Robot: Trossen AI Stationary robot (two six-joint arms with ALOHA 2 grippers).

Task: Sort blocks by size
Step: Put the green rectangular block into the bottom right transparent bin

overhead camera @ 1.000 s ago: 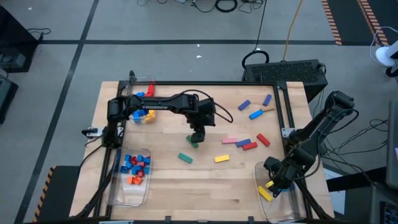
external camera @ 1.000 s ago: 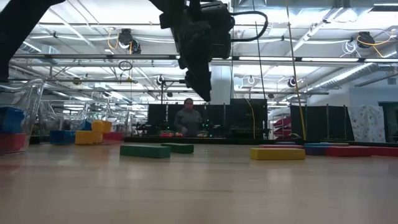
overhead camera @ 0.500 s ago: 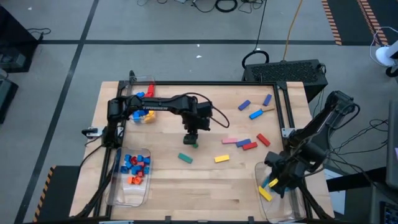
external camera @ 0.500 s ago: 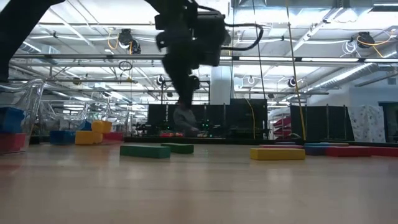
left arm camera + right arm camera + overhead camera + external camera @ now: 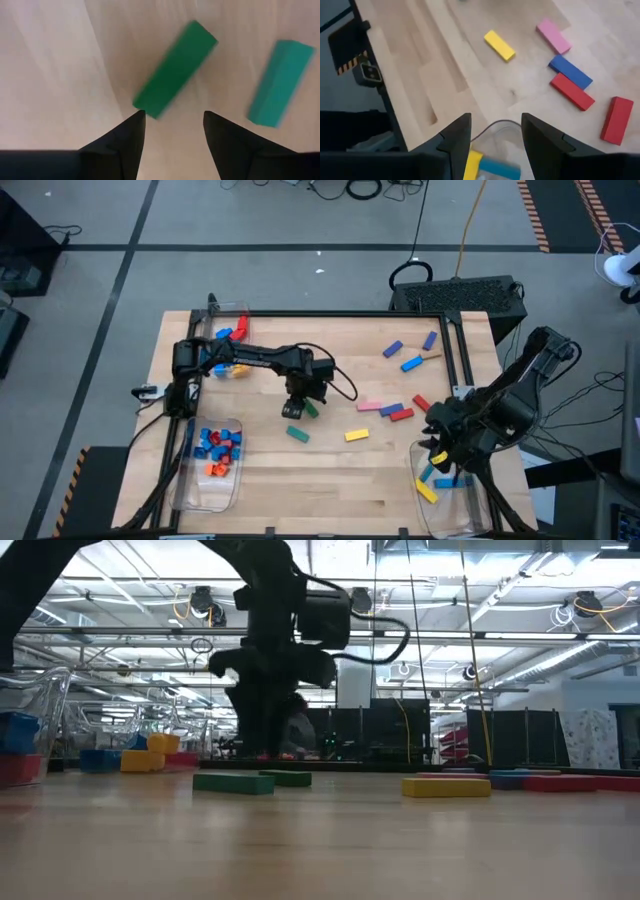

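On pale wood-grain table (image 5: 260, 475): glossy rectangular green block (image 5: 175, 69), smooth plastic.

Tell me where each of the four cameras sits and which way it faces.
High view: overhead, straight down; both arms, left gripper by a green plastic brick.
Low view: table height, level; left arm only.
Left wrist view: down past open fingers at that brick.
Right wrist view: down at a clear plastic bin; shares the yellow brick with overhead.
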